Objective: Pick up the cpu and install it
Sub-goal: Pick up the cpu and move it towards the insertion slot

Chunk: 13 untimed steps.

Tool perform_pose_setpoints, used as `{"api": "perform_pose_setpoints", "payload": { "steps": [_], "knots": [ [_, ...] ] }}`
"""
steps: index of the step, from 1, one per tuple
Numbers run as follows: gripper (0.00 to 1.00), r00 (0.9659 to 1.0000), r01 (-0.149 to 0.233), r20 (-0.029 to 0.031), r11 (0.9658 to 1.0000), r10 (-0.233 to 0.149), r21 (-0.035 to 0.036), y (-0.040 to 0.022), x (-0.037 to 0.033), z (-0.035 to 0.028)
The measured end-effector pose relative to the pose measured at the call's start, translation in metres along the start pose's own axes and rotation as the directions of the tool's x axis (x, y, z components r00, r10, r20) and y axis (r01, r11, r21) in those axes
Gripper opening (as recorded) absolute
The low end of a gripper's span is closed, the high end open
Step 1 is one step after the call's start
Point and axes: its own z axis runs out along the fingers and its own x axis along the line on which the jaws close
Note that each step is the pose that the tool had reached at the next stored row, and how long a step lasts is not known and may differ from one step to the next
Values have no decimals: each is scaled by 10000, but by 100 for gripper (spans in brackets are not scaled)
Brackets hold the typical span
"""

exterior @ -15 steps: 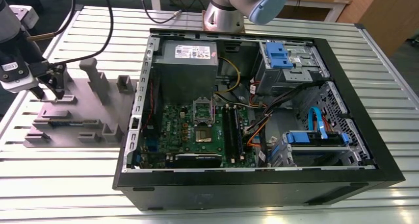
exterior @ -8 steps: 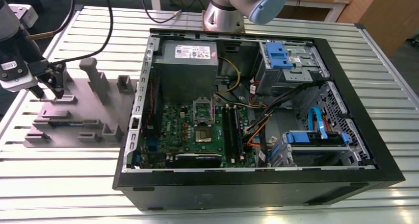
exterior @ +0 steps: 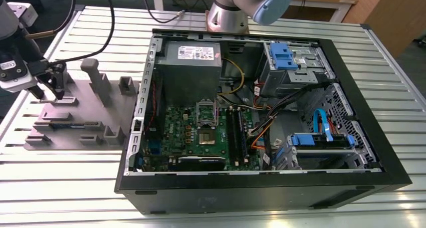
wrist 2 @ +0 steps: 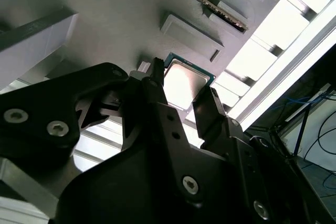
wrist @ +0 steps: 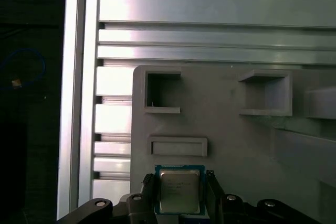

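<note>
At about 9 o'clock in the exterior view, the pincer is held with its tips above a grey fixture plate on the slatted desk. In both wrist views the cpu is held above that plate. The fingers are closed in against two of its opposite edges, so the pincer looks to be gripping the chip. The cpu should be light and stiff, but its metal top is slick and its underside is probably delicate. The thin side edges are the right place to hold it, and the grip should be kept level. Toward the centre is the open computer case, with the motherboard socket just below the middle of the view, well apart from the pincer.
</note>
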Motion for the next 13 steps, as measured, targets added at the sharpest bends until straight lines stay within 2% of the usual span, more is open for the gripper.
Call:
{"api": "perform_pose_setpoints", "payload": {
  "steps": [13],
  "knots": [
    [47,10000,-1,0,10000,1,1,2,1,-44]
  ]
}}
